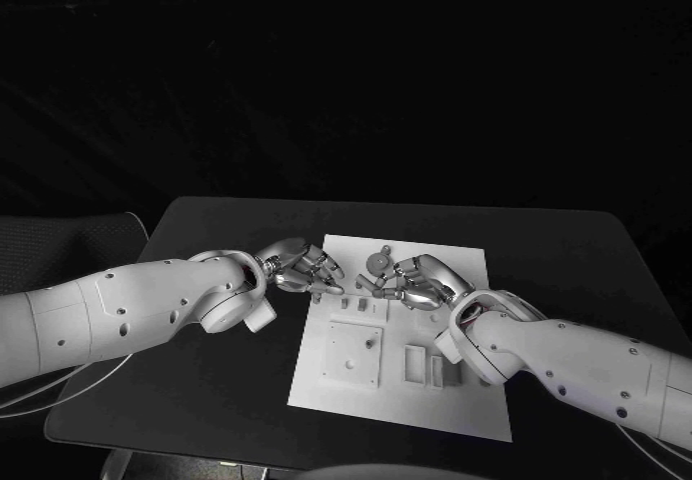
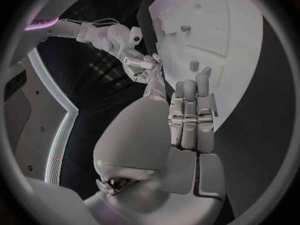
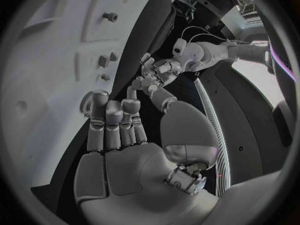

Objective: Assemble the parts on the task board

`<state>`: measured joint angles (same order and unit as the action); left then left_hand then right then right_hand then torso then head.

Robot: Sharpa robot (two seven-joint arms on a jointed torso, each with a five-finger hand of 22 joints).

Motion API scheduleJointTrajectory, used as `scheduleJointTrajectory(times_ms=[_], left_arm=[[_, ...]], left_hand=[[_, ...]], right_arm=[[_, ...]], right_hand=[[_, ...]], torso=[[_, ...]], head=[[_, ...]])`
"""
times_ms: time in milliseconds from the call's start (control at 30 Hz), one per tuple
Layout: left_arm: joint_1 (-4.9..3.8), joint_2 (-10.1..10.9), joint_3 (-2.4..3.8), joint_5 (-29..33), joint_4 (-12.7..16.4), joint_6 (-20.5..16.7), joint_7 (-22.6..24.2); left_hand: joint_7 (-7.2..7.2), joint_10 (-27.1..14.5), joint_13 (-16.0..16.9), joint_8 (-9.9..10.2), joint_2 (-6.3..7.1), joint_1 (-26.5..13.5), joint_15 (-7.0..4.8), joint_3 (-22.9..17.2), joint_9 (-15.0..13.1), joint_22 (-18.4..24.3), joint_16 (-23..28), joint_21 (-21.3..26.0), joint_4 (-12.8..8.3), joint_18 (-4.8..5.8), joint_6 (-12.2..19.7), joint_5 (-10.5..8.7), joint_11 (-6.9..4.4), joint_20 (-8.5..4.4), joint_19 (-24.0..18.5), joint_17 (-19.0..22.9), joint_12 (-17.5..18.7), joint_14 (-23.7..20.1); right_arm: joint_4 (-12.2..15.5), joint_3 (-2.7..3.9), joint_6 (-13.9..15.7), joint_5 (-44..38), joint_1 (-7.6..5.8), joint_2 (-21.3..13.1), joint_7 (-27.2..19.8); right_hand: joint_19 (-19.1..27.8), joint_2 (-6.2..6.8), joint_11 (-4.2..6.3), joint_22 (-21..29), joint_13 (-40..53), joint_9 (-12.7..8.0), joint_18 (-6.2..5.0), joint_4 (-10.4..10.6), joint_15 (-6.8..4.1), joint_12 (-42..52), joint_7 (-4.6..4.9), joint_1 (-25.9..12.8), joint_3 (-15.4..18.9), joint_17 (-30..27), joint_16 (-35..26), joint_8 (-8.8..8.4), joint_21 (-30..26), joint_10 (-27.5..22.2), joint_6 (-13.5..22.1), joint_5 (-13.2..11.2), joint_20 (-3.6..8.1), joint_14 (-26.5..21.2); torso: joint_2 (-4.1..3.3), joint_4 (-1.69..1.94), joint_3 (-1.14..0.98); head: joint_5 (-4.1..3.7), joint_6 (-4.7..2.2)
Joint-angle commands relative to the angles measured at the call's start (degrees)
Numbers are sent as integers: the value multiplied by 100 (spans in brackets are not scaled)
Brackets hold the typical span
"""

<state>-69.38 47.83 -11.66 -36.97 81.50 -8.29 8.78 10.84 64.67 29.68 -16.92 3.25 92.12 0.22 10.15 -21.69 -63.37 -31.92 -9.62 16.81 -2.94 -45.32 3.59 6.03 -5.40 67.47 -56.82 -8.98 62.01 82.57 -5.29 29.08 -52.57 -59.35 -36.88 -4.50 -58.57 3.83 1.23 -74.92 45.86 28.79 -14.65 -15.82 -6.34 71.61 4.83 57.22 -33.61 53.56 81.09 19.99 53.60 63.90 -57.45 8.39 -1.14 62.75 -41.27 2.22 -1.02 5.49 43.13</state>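
Both hands hover over the far half of the white task board [image 1: 389, 370], which lies in the middle of the black worktop [image 1: 188, 380]: the left hand [image 1: 299, 268] at its left edge, the right hand [image 1: 418, 282] just beside it over the plate. Each has its fingers curled in, close to the small parts [image 1: 378, 262] standing there; whether either hand actually holds a part I cannot tell.

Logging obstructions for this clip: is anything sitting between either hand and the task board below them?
Nothing visible does. The left hand and right hand hang over the far half of the task board, fingertips close together. In the wrist views bare white plate and small parts lie beyond the fingers, with no other thing between.
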Motion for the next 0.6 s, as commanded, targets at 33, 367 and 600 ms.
scheduleJointTrajectory(times_ms=[33,367,600], left_arm=[[-4,-44,2,270,15,-100,144],[-4,-119,2,566,36,-25,174],[-5,-137,2,584,41,111,137]], left_hand=[[-1,-45,-4,30,-6,-83,35,42,5,-9,23,33,-3,-107,43,-18,-3,28,25,9,33,-24],[-31,-76,-5,-5,-71,-117,32,45,-6,-16,23,44,-7,-116,10,-7,4,26,35,6,39,-20],[-101,-79,2,-100,-161,-33,29,-11,-38,-33,20,59,-10,-121,-138,70,-1,25,41,-2,26,-16]], right_arm=[[14,3,-59,87,4,19,-122],[30,3,-116,87,4,51,-112],[41,3,-109,87,4,62,-122]], right_hand=[[2,-63,-23,3,-8,6,-35,-38,-34,-28,55,-11,12,-8,-30,-33,-33,-10,-31,23,-14,-6],[12,-74,-28,5,-7,5,-35,-49,-30,-31,60,-20,17,-7,-34,-42,-40,-20,-21,25,-18,-15],[16,-78,-30,5,-6,5,-35,-52,-28,-32,61,-23,18,-7,-35,-46,-42,-24,-17,26,-20,-19]], torso=[[-2,0,0],[-3,1,0],[-2,1,-1]], head=[[1,-1],[16,-3],[15,-4]])
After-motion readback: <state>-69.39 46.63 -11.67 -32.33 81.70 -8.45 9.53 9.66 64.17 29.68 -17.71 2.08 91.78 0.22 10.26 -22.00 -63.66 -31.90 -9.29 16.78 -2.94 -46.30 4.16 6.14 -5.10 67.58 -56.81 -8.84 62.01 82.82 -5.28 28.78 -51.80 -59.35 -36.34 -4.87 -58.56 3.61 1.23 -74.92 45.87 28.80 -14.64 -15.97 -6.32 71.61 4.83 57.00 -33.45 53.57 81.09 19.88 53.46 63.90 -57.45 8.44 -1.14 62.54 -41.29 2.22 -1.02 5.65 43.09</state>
